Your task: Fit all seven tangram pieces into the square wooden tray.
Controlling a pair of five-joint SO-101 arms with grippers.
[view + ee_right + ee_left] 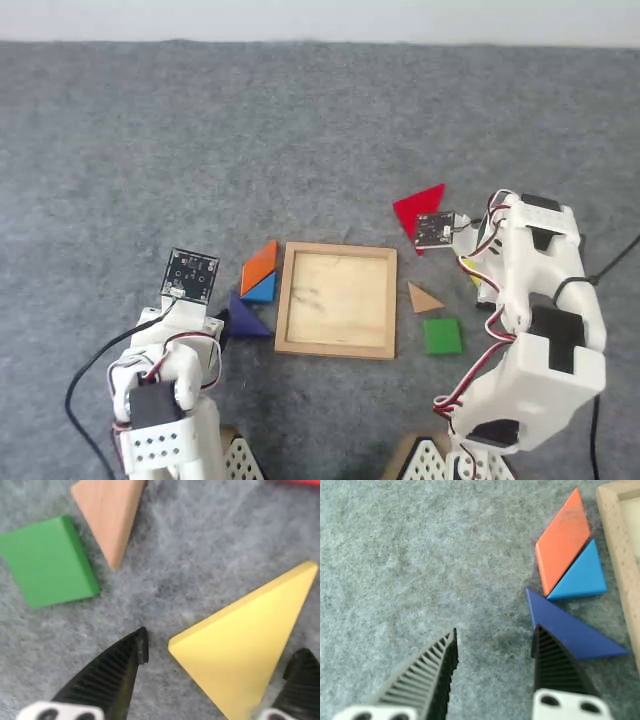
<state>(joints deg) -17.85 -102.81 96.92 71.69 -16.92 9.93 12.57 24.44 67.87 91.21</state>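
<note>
The square wooden tray (283, 300) lies empty mid-table. Left of it lie an orange parallelogram (260, 264) (563, 540), a light blue triangle (261, 291) (582, 575) and a dark blue triangle (245, 317) (570, 627). My left gripper (496, 631) (218, 326) is open low over the felt, one finger over the dark blue triangle's edge. Right of the tray are a red triangle (420, 210), a wooden triangle (424, 297) (112, 515) and a green square (442, 335) (47, 567). My right gripper (220, 647) stands open astride a yellow triangle (245, 640).
Grey felt covers the table. The tray's wooden rim (620, 545) runs close beside the blue pieces. The right arm's body (535, 300) hangs over the area right of the green square. Open felt stretches across the far half of the table.
</note>
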